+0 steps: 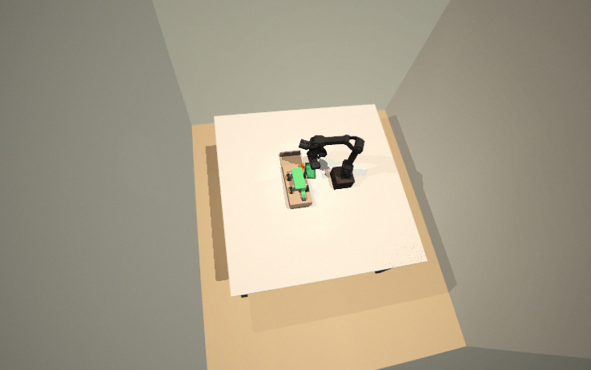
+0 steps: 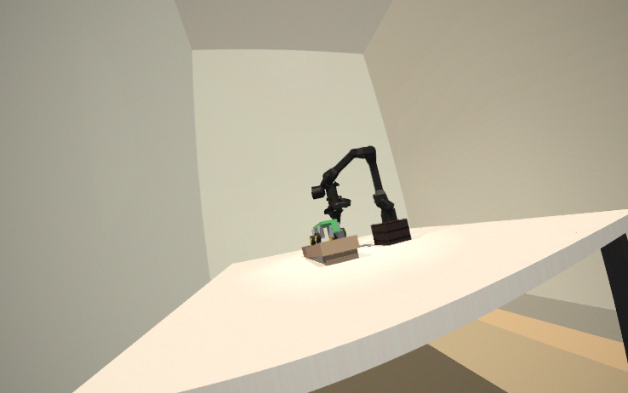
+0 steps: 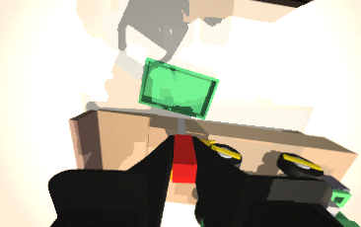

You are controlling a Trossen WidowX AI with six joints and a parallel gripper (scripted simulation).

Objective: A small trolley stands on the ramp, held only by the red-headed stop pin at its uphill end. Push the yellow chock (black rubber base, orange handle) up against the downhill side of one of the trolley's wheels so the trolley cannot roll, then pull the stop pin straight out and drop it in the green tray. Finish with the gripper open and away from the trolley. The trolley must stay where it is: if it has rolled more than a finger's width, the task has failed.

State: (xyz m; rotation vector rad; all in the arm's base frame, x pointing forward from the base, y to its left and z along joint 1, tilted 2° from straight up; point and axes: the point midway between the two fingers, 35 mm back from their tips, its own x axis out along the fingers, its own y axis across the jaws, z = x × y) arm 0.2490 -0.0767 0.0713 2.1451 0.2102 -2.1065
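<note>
My gripper point(image 2: 336, 216) point(image 3: 181, 140) is shut on the red-headed stop pin point(image 3: 184, 148). It holds the pin above the ramp, with the grey shaft pointing down near the ramp's tray-side edge. The green trolley point(image 1: 298, 178) point(image 2: 328, 224) stands on the ramp point(image 1: 300, 203) point(image 2: 340, 245) point(image 3: 120, 140). The chock's orange handle point(image 1: 302, 166) shows by the trolley's downhill wheel on the tray side. In the wrist view its yellow part point(image 3: 206, 142) is beside that wheel point(image 3: 226, 154); fingers hide most of it, and contact is unclear. The green tray point(image 1: 310, 170) point(image 3: 179, 90) shows no pin in it.
The tray lies beside the ramp, between it and the arm's dark base block point(image 1: 342, 178) point(image 2: 391, 231). A dark end wall point(image 1: 290, 153) stands at the ramp's downhill end. Another trolley wheel point(image 3: 300, 166) is right of the fingers in the wrist view.
</note>
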